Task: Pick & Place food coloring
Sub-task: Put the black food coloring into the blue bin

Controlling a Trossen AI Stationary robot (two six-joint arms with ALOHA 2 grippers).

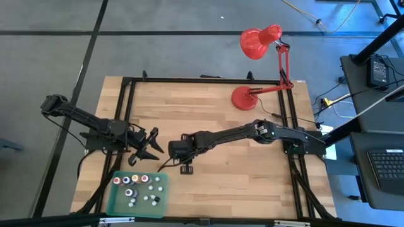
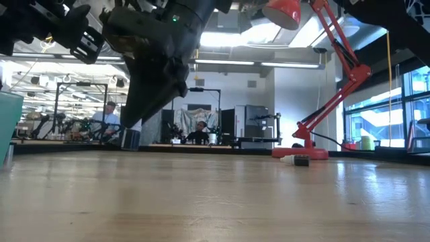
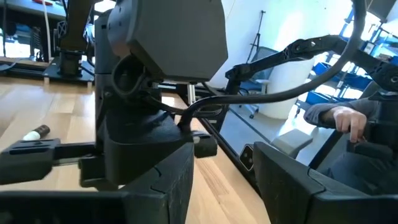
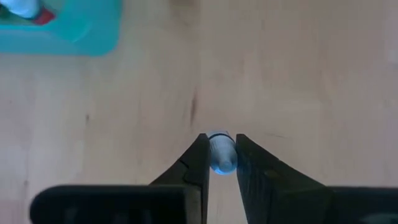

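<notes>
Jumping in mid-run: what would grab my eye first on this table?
The red desk lamp at the table's far right corner. Then the two arms meeting mid-table: the right gripper is shut on a tiny bottle, the left gripper beside it. At the near edge, a green tray holds small bottles.

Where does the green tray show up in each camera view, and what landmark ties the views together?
High view: green tray at lower left, on the table's edge.
Low view: tray is a teal sliver at the far left edge.
Left wrist view: not in it.
Right wrist view: tray in the top-left corner.
Shared landmark: the wooden table under it.
</notes>
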